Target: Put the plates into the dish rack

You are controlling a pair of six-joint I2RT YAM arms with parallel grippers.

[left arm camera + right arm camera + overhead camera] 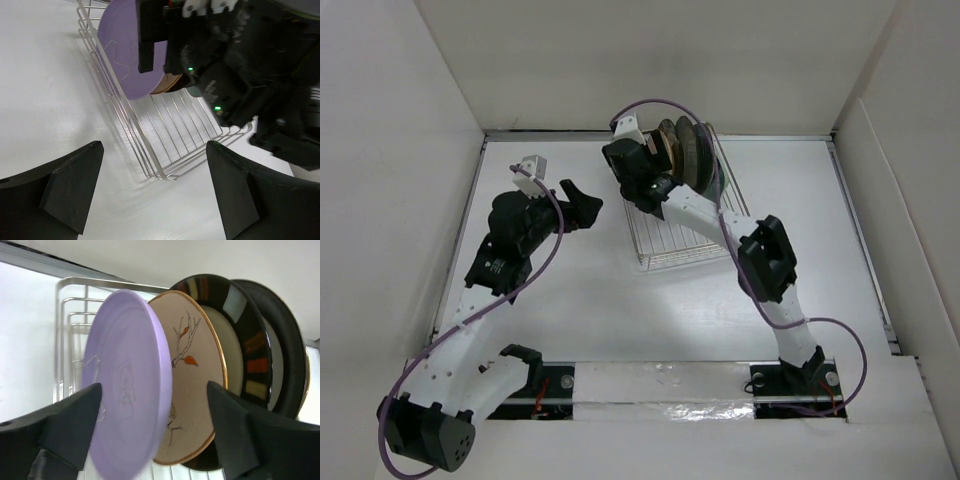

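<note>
While the left gripper [155, 150] hangs spread and empty beside the dish rack [165, 145], the right gripper [154, 390] stands spread, a finger either side of the lavender plate [125, 390]; that plate is upright in the rack. Behind it stand the tan plate [192, 385], the black-rimmed plate [250, 340], then a dark glossy plate [290, 355].

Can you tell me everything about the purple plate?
The lavender plate is round, smooth and matte, with faint marks on its face. It stands on edge, slightly tilted, in the wire dish rack, just in front of the tan plate. The right gripper has its fingers open on either side.
</note>
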